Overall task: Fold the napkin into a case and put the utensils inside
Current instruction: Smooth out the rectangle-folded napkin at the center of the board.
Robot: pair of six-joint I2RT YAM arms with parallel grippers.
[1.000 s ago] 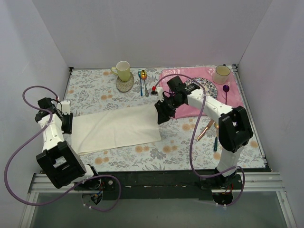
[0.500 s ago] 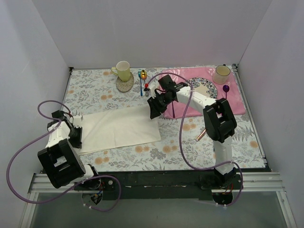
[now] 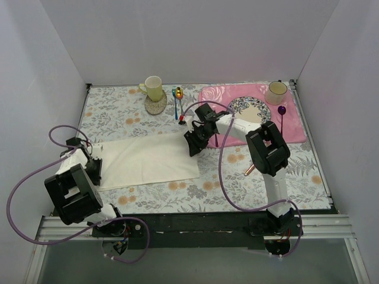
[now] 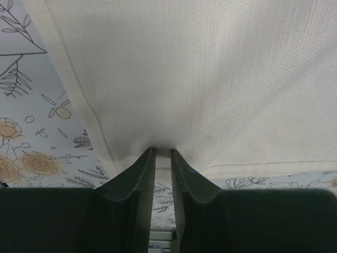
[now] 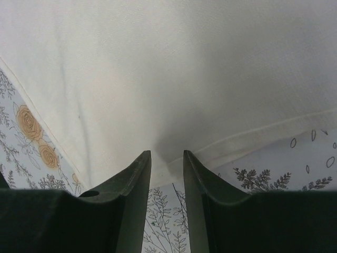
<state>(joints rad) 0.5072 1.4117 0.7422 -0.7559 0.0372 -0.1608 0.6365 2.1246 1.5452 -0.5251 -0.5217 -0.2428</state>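
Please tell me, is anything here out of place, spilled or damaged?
Nothing is spilled or damaged. The napkin lies slanted to the edges of the table, and the copper knife is mostly hidden by the right arm. The yellow cup and the white cup stand upright.

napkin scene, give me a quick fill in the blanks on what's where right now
The napkin lies on a ___-patterned tablecloth.
The left fingers pinch the ___.
The purple fork rests on the ___ placemat.
The yellow mug stands on a round ___.
Missing words: floral, napkin, pink, coaster.
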